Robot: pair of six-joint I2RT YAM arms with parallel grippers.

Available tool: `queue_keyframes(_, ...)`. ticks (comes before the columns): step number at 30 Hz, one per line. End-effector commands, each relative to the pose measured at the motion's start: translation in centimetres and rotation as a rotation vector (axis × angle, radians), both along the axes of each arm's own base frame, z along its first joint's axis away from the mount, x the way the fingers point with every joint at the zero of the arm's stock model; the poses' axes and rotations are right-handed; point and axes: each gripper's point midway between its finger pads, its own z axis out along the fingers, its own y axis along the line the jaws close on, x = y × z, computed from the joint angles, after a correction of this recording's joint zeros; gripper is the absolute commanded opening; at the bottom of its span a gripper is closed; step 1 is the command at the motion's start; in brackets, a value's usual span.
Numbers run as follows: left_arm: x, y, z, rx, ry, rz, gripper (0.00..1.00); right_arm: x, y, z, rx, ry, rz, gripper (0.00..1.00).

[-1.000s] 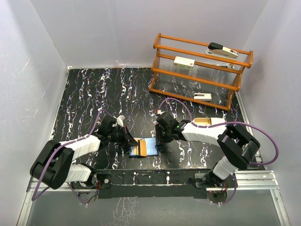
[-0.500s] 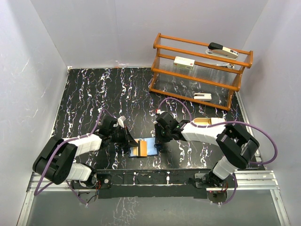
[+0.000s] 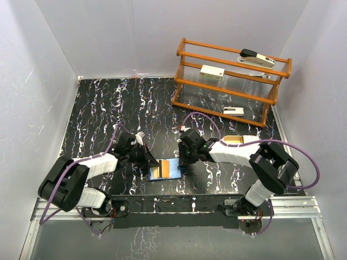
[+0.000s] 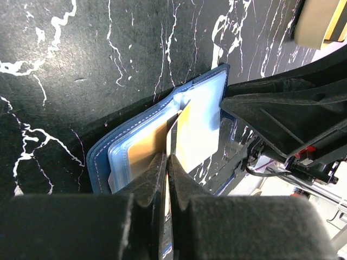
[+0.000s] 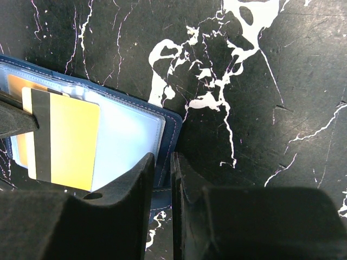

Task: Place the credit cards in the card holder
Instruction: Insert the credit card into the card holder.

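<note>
The counter (image 3: 108,108) is black with white squiggles. The card holder (image 5: 171,128) is blue, with pale pockets. The card (image 5: 70,141) is yellow with a black stripe. The rack (image 3: 217,114) is orange-brown.

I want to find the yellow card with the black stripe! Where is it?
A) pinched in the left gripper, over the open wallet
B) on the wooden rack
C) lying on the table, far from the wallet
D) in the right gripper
A: the left gripper is shut on the yellow card, holding it over the open card holder.
</note>
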Motion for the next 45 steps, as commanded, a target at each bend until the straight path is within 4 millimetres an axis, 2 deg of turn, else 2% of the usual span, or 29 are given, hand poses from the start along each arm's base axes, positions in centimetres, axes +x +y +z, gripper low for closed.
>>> queue_keyframes(1, 0.95, -0.15, 0.47, 0.000, -0.017, 0.014, 0.00, -0.57, -0.39, -0.78, -0.008, 0.003, -0.004, 0.17)
queue_keyframes(20, 1.36, -0.19, 0.62, -0.004, -0.029, 0.033, 0.00, -0.63, -0.30, -0.63, 0.000, 0.004, -0.008, 0.16)
queue_keyframes(28, 1.65, 0.47, 0.54, 0.031, -0.050, 0.057, 0.00, -0.91, -0.42, -0.87, -0.010, 0.016, -0.007, 0.16)
queue_keyframes(45, 0.90, 0.22, 0.02, -0.022, -0.020, 0.086, 0.00, -1.11, -0.07, -1.53, 0.003, 0.039, -0.023, 0.15)
